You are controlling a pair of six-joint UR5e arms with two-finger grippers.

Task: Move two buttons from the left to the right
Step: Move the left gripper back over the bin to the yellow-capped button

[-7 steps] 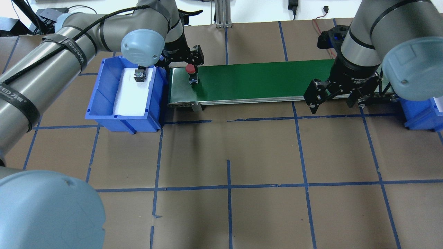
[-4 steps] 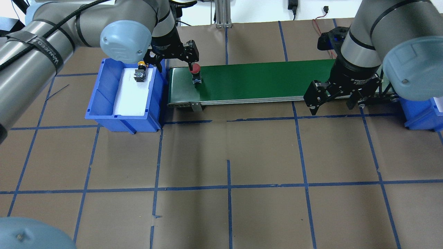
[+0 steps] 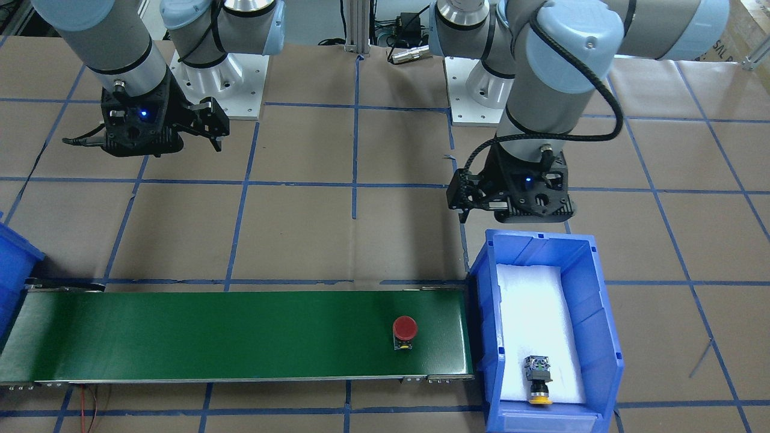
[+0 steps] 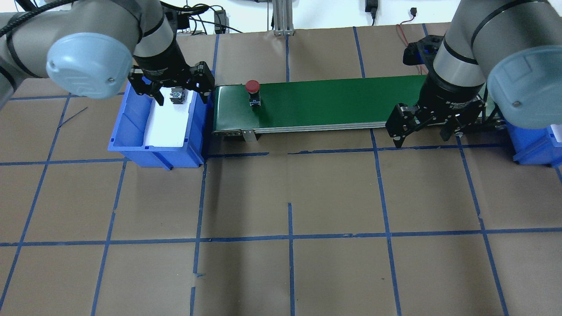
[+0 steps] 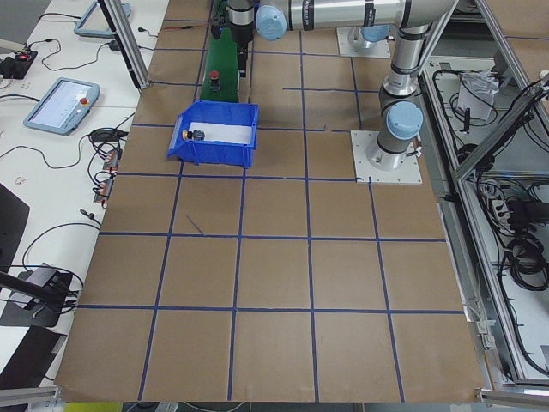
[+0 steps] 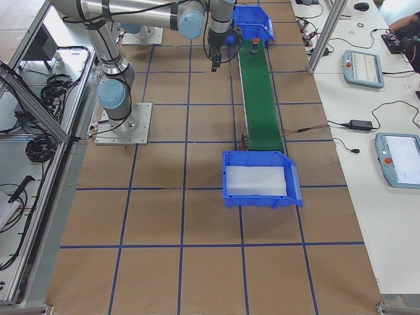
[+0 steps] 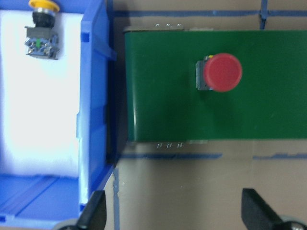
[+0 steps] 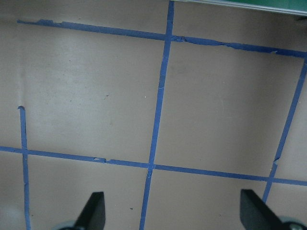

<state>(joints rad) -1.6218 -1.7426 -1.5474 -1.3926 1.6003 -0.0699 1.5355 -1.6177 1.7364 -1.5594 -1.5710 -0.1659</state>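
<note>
Overhead exterior: red button point(image 4: 252, 90) stands on the green conveyor belt point(image 4: 329, 103), near its left end. Yellow button point(image 3: 537, 379) lies in the left blue bin point(image 4: 131, 145) on white foam, at the end away from the robot.

Left end effector point(image 7: 175, 213) is open and empty, above the belt's left corner, beside the bin. Right end effector point(image 4: 428, 137) is open and empty, over the tabletop just in front of the belt's right end, not over the belt.

Risks (judgement):
- Red button looks top-heavy, a wide cap on a narrow body; a belt jerk could topple it, or roll it off an edge.
- Right end effector stands off the belt line. If it stays there, the red button would reach the belt's end ungrasped.
- Yellow button sits near the far wall, so a finger might foul the wall or nudge the part across the foam.

Orientation: red button upright, long axis vertical, cap up, though the wrist view may show a slight lean. Yellow button on its side, long axis along the bin's length, cap pointing away from the robot.
</note>
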